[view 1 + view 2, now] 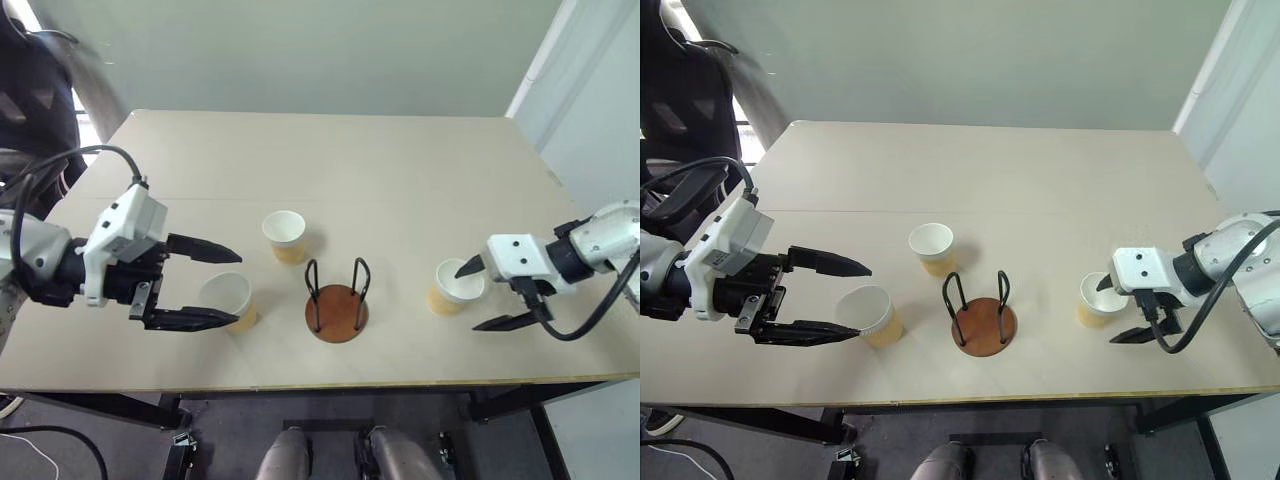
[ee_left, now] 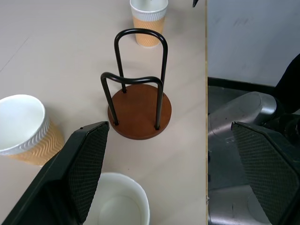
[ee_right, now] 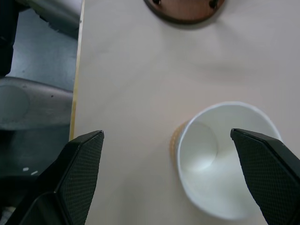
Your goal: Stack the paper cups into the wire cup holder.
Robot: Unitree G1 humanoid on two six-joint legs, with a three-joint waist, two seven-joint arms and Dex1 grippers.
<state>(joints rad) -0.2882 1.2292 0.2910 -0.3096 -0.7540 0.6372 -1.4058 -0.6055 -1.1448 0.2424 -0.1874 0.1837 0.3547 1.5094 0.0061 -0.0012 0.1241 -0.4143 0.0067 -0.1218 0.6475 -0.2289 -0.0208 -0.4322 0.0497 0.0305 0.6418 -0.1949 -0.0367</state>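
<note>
The left gripper reaches in from the left, fingers spread wide, one above the other, pointing right. The right gripper comes in from the right, tilted downward, fingers equally wide apart.

Paper cups show ribbed tan card outside, smooth white inside. The wire cup holder has thin glossy black metal loops on a smooth reddish-brown wooden disc. The table is matt beige laminate. The left gripper has black fingers with finely textured pads.
</note>
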